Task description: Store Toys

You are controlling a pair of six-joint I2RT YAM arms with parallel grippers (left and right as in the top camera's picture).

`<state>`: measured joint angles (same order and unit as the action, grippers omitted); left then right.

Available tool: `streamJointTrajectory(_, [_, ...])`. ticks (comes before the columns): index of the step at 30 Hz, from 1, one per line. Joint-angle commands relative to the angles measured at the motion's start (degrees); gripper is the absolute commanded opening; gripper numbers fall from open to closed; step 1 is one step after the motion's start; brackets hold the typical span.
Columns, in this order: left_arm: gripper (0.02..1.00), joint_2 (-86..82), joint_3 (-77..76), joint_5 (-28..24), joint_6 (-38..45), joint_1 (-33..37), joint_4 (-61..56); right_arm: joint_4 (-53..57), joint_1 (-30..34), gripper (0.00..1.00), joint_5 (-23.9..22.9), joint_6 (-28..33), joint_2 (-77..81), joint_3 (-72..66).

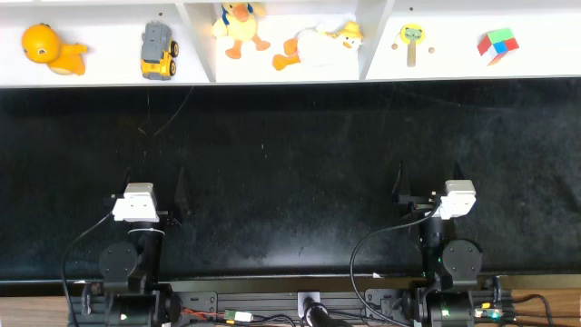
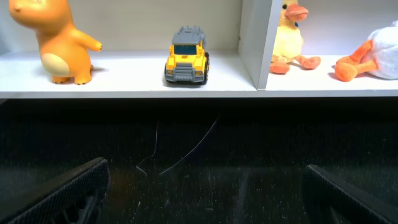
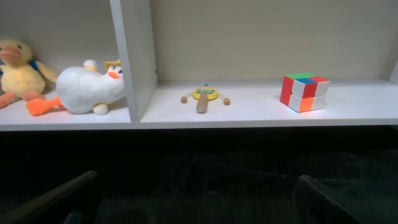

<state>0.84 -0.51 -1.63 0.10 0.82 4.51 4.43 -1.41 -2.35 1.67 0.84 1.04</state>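
The toys stand in a white shelf along the far edge of the black table. The left bay holds an orange figure and a yellow-grey toy truck. In the middle bay sit a yellow plush duck and a white plush duck. The right bay has a small wooden rattle and a colour cube. My left gripper and right gripper rest open and empty near the table's front.
The black tabletop stretches between the arms and the shelf. White dividers separate the shelf bays. Cables run along the front edge by the arm bases.
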Motion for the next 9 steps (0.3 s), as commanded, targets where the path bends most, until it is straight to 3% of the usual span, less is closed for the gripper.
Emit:
streamJointTrajectory(1, [0.998,-0.68,0.07,0.26,-0.57,-0.31,0.31,-0.13,0.33,1.000,-0.20,-0.42,-0.59,-0.79])
streamJointTrajectory(9, [0.998,-0.68,0.07,0.26,-0.59,-0.31,0.31,-0.11,0.33,0.993,-0.22,-0.42,-0.59,-0.79])
